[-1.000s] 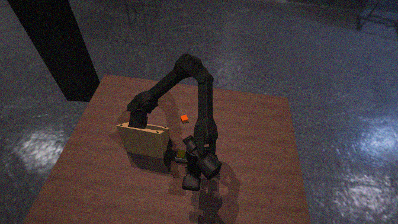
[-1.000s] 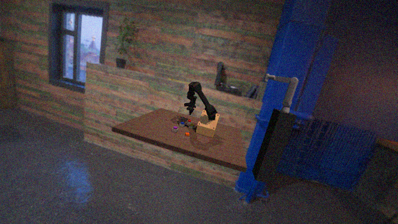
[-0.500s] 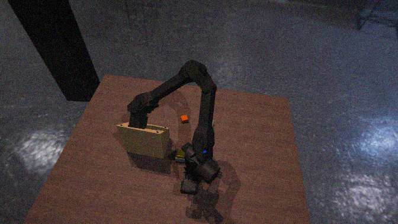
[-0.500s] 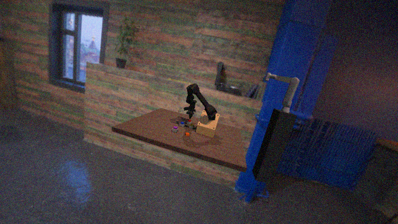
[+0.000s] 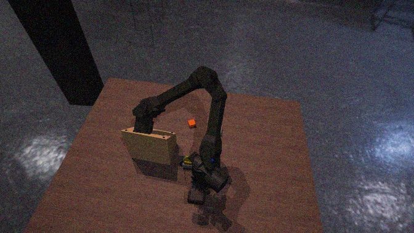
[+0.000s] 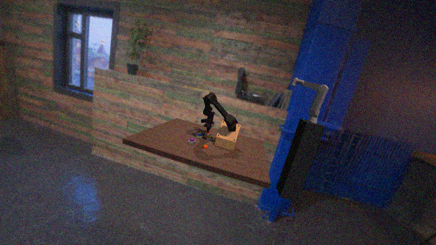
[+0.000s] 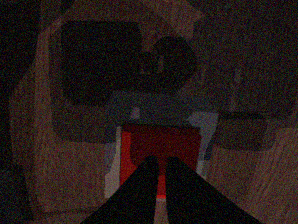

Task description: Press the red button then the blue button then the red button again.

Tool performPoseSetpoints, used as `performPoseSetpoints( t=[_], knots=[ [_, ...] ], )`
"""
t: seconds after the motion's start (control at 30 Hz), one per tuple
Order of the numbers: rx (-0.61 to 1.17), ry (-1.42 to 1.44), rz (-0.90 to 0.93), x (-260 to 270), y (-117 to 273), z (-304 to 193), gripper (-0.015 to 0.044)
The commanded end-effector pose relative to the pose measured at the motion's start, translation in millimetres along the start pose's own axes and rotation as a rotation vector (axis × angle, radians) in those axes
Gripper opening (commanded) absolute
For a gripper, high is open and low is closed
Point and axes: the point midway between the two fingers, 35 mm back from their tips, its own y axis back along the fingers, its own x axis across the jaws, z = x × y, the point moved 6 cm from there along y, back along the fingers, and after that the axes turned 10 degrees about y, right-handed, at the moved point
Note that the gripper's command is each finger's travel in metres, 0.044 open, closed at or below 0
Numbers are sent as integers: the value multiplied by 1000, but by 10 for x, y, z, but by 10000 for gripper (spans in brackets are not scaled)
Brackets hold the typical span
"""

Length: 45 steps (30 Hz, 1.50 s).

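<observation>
The red button (image 7: 165, 142) fills the lower middle of the wrist view, its cap in a pale housing and mostly in shadow. A bit of the red button (image 6: 207, 133) shows under the fingers in the exterior view; in the top view the arm hides it. My gripper (image 7: 161, 165) (image 6: 207, 130) is shut and empty, its fingertips over the red cap, close to it. Whether they touch the cap or press it down, I cannot tell. The blue button (image 6: 200, 134) stands beside the gripper; only a speck of its blue cap (image 5: 212, 160) shows past the arm in the top view.
A yellow button (image 5: 187, 159) (image 6: 210, 136) is between the gripper and the wooden base box (image 5: 148, 148) (image 6: 225, 142). A purple button (image 6: 192, 140) and an orange block (image 5: 191, 123) (image 6: 205, 146) are also on the table (image 5: 271, 138) (image 6: 162, 139).
</observation>
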Motion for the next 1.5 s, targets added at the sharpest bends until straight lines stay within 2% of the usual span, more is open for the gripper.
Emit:
performPoseSetpoints(
  t=[0.0,0.5,0.63,0.8,0.93,1.1,1.27,1.47],
  knots=[
    [0,-8,6,8,-40,-14,20],
    [0,-8,6,8,-40,-14,20],
    [0,-7,3,0,284,-11,20],
    [0,-8,3,1,312,-13,20],
    [7,-12,-17,278,429,247,125],
    [11,-16,-43,952,605,650,256],
    [6,-15,-48,1689,724,848,387],
    [-1,-12,-26,2580,841,819,400]
  ],
)
